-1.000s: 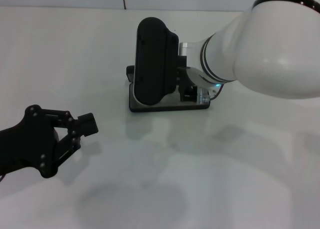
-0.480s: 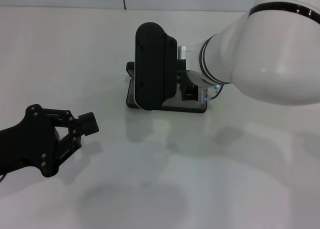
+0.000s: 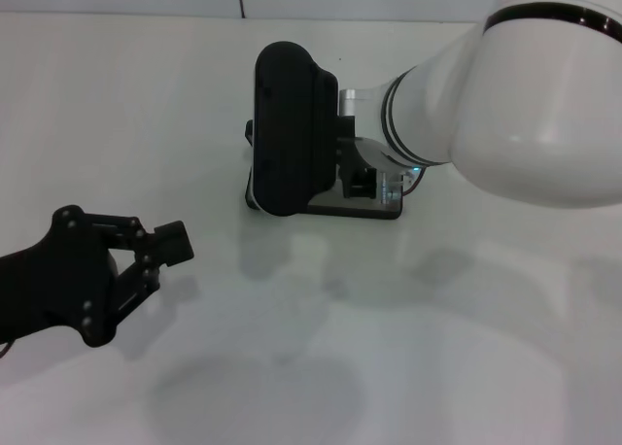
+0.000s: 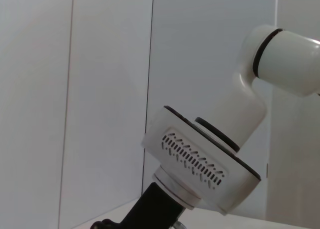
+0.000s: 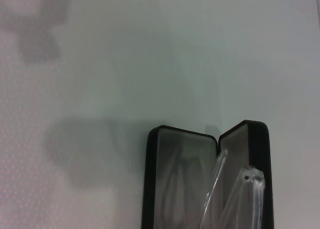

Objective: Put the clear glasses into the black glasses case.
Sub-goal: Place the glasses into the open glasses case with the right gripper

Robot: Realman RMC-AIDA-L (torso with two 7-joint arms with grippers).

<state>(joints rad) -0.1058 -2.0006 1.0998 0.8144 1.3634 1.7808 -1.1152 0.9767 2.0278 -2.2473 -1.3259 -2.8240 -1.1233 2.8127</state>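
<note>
The black glasses case (image 3: pixel 287 129) stands open at the table's middle, beneath the upright black wrist camera of my right arm. My right gripper (image 3: pixel 364 180) holds the glasses above the case from the right, half hidden by that camera. In the right wrist view the clear glasses (image 5: pixel 248 181) show their thin arms just above the open black glasses case (image 5: pixel 150 184), held up off the lining. I cannot make out the glasses in the head view. My left gripper (image 3: pixel 155 260) rests nearly shut at the lower left, far from the case.
The white table (image 3: pixel 437 348) spreads all round the case. The bulky white right arm (image 3: pixel 525 95) fills the upper right of the head view. The left wrist view shows only the right arm's wrist (image 4: pixel 200 164) against a pale wall.
The case has hardly moved. My right arm moved a little left. The left arm has stayed put.
</note>
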